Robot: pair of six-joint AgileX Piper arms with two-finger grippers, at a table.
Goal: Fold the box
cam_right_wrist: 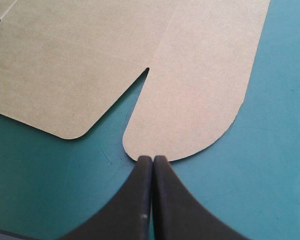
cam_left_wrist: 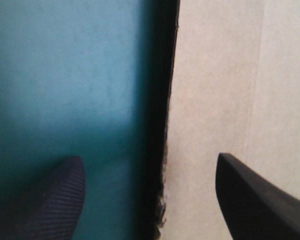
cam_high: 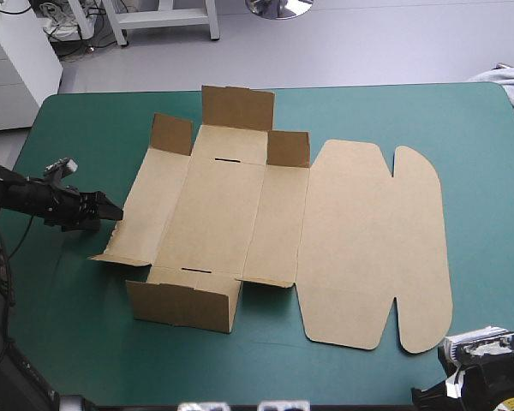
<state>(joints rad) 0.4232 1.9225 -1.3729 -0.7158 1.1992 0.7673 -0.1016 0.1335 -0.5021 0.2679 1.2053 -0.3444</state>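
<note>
I see the box [cam_high: 274, 223], a cut sheet of brown cardboard, mostly flat on the teal-green table cover [cam_high: 488, 188], with its two end walls raised. My left gripper [cam_left_wrist: 149, 162] stands wide open and empty, the box's side panel [cam_high: 150, 205] edge between its black fingers. My right gripper [cam_right_wrist: 153, 159] is closed on nothing (tip just short of the rounded lid flap [cam_right_wrist: 200, 100]). I judge raising the side wall is in hand: next, pinch that edge and lift.

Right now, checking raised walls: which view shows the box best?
The high view: the whole box shows, end walls raised, lid flat. The left wrist view shows only one edge between open fingers; the right wrist, mostly the lid's notched end.
</note>
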